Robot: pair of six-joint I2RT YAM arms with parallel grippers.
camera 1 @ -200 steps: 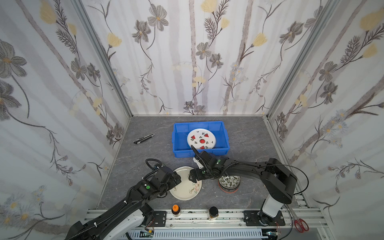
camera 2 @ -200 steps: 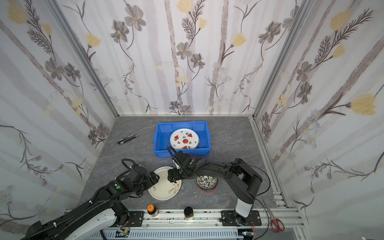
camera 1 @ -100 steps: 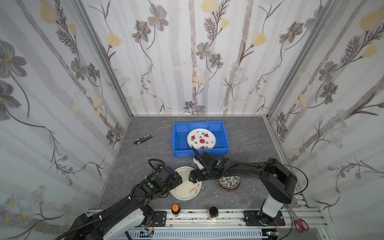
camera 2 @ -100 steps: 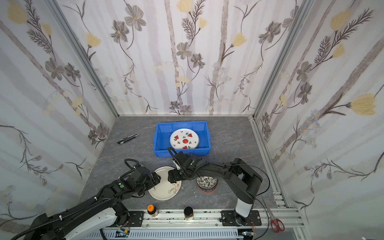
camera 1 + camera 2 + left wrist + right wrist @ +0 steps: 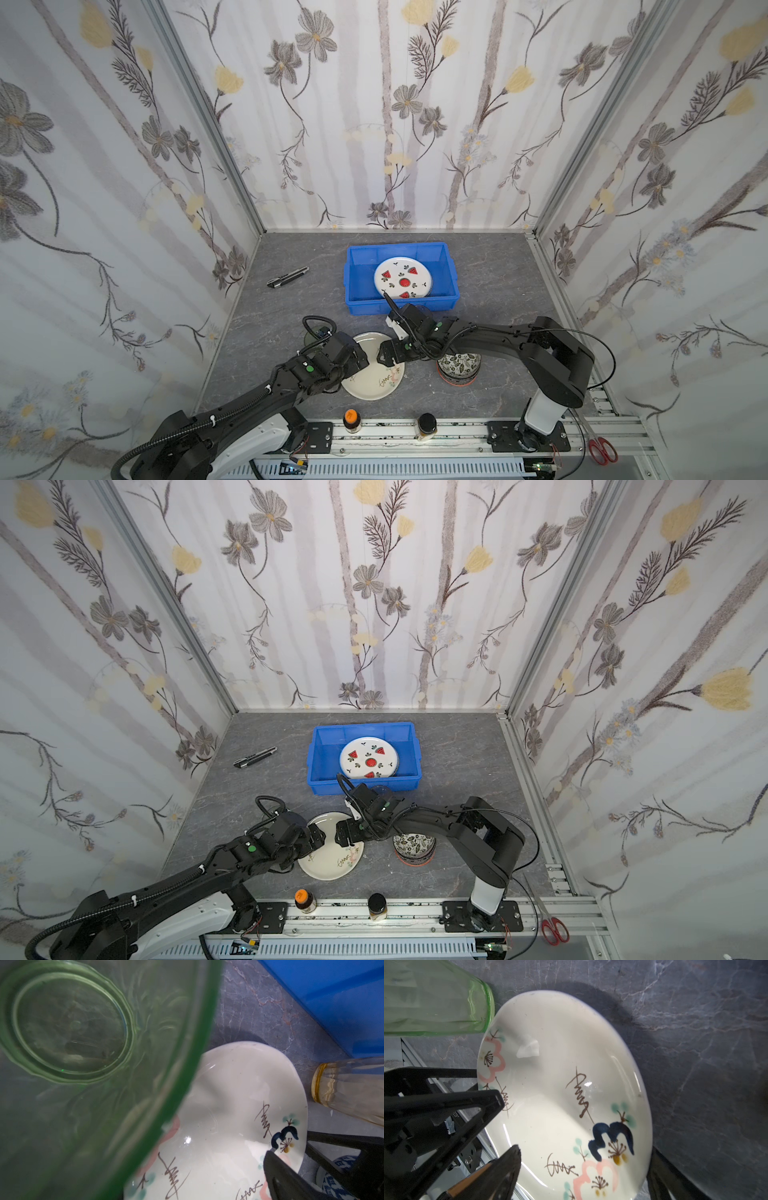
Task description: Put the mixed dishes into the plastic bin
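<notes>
The blue plastic bin (image 5: pixel 440 299) holds a white watermelon plate (image 5: pixel 402 277). A cream flowered plate (image 5: pixel 374 380) (image 5: pixel 560 1084) lies on the table in front of it. My left gripper (image 5: pixel 359 359) (image 5: pixel 485 1082) is open at the plate's left rim. My right gripper (image 5: pixel 390 356) (image 5: pixel 585 1153) is open, its jaws wide on either side of the plate's right edge. A green tumbler (image 5: pixel 436 997) (image 5: pixel 72 1043) lies by the left gripper and an amber tumbler (image 5: pixel 349 1088) lies near the bin. A stack of bowls (image 5: pixel 459 365) with a leaf-patterned one on top stands right of the plate.
A black pen-like tool (image 5: pixel 287 277) lies at the left. Two small jars, one with an orange lid (image 5: pixel 351 417) and one with a black lid (image 5: pixel 427 423), stand at the front edge. Red scissors (image 5: pixel 602 451) lie on the rail at the right. Patterned walls close in three sides.
My left gripper has edged right, onto the cream plate's left rim. The right gripper has stayed over the plate's right edge.
</notes>
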